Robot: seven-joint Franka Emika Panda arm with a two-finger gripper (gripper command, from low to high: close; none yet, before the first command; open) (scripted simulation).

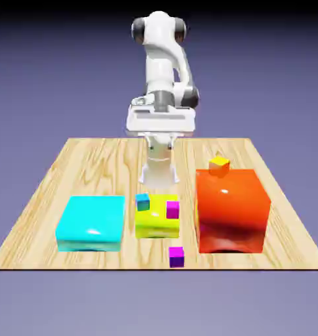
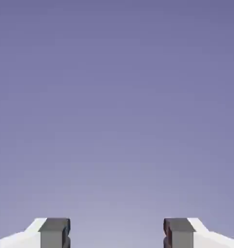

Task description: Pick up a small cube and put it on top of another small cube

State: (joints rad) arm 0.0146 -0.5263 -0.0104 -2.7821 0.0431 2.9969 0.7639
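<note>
While we look along the hand [image 2: 117, 232] in the hand view, we see its two grey fingertips [image 2: 54, 232] standing wide apart at the bottom edge, with only the plain blue-violet backdrop between and beyond them. So the hand is spread and holds nothing; nothing touches either tip.

From the exterior view, we see the white arm [image 1: 163, 72] folded up at the far edge of the table [image 1: 50, 190], well above and behind the blocks; the hand itself is hard to make out there.

The small cube [image 1: 177, 256], dark violet with a lighter magenta top, sits on the table near the front edge, just in front of the yellow block [image 1: 155, 226] and slightly toward the exterior view's right. On top of that yellow block we see two more small cubes, apart from each other: a blue-teal one [image 1: 143, 201] toward the exterior view's left and a brighter magenta-pink one [image 1: 173, 209] toward the right. A flat cyan block [image 1: 90, 223] lies at the exterior view's left, and a tall orange-red block [image 1: 231, 210] stands at the right, carrying a small orange cube [image 1: 219, 166] on its top near the far edge.
</note>
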